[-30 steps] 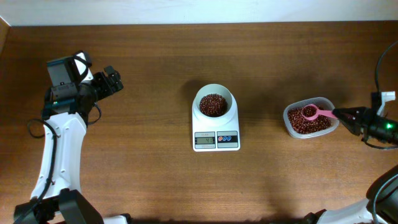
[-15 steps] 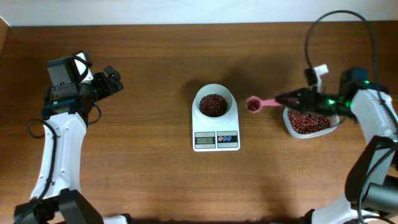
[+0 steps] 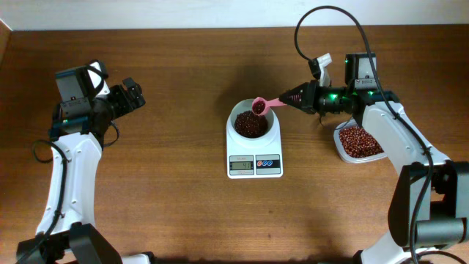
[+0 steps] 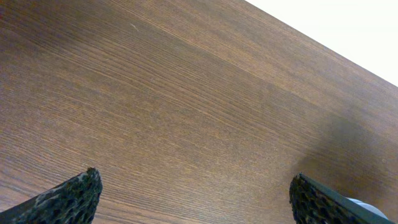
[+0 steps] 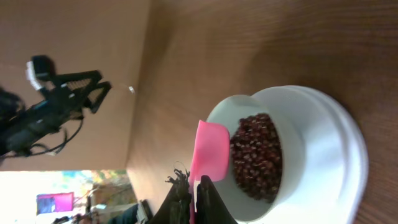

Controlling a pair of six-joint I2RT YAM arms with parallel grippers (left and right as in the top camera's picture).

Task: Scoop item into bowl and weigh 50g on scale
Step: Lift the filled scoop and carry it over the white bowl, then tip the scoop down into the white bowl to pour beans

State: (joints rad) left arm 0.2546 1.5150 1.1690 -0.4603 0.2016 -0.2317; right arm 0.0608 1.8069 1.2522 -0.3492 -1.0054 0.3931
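Note:
The white bowl (image 3: 274, 122) stands on the white scale (image 3: 254, 155) at the table's middle, with a heap of red-brown beans (image 3: 250, 125) in it. My right gripper (image 3: 287, 97) is shut on the handle of a pink scoop (image 3: 261, 105), whose cup holds beans over the bowl's far rim. The right wrist view shows the scoop (image 5: 210, 149) at the bowl's edge (image 5: 298, 143), beside the beans (image 5: 256, 155), with the gripper (image 5: 194, 186) pinching its handle. My left gripper (image 3: 133, 94) stands open at the far left, over bare wood (image 4: 196, 193).
A clear plastic tub (image 3: 359, 141) of the same beans sits right of the scale, under my right arm. The scale's display and coloured buttons (image 3: 254, 165) face the table's front edge. A black cable arcs above the right arm.
My right gripper has carried the filled pink scoop leftward from the tub to above the bowl's rim. The left arm has not moved.

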